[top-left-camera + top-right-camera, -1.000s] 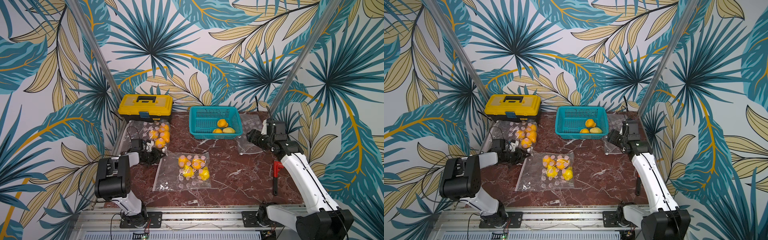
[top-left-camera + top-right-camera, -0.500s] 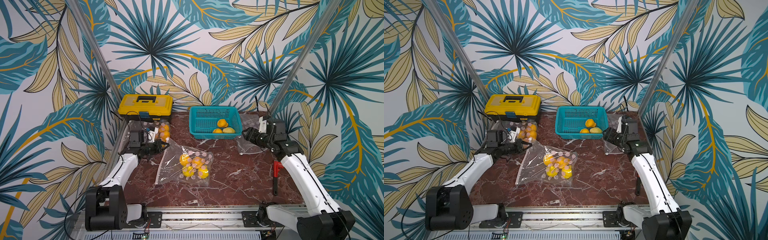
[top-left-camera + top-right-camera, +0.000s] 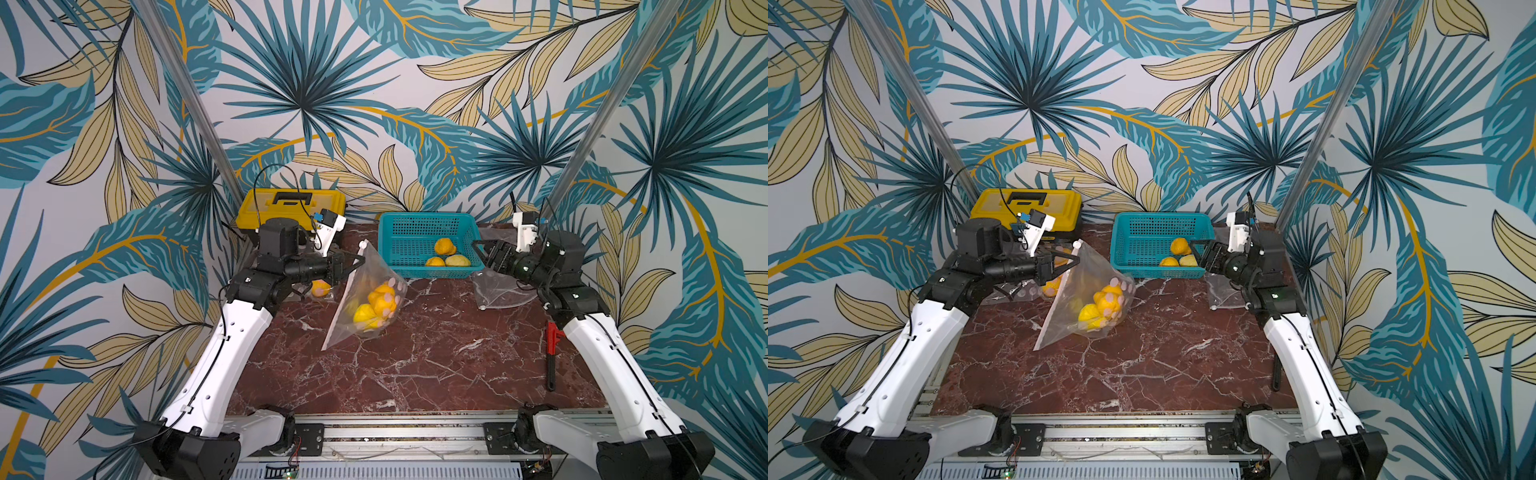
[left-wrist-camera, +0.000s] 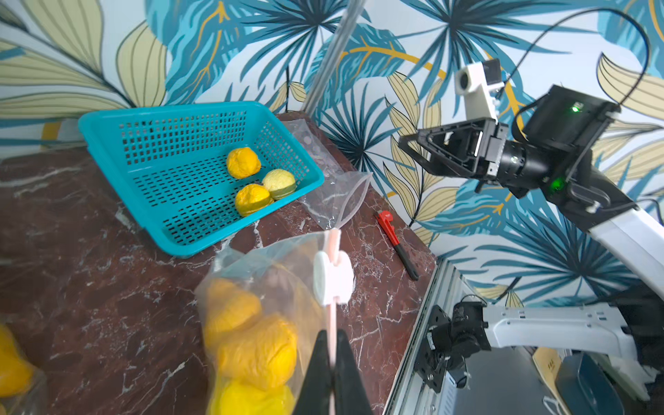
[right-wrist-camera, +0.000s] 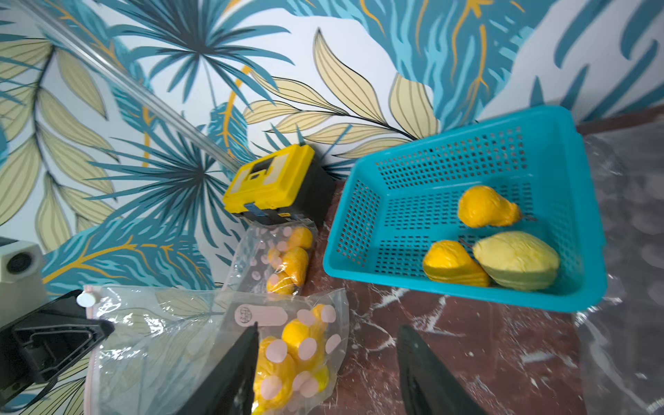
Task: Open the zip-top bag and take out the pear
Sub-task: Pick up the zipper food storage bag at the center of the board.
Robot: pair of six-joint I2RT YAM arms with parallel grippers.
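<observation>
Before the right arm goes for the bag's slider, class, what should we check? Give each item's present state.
1. The left gripper is shut on the bag's zip edge: ok.
2. The slider is in plain view, free of the left gripper: ok.
3. The right gripper is open: ok.
4. The right gripper is at the slider: not ok; it hangs by the basket, apart from the bag.
5. The zip edge is already parted: cannot tell.
</observation>
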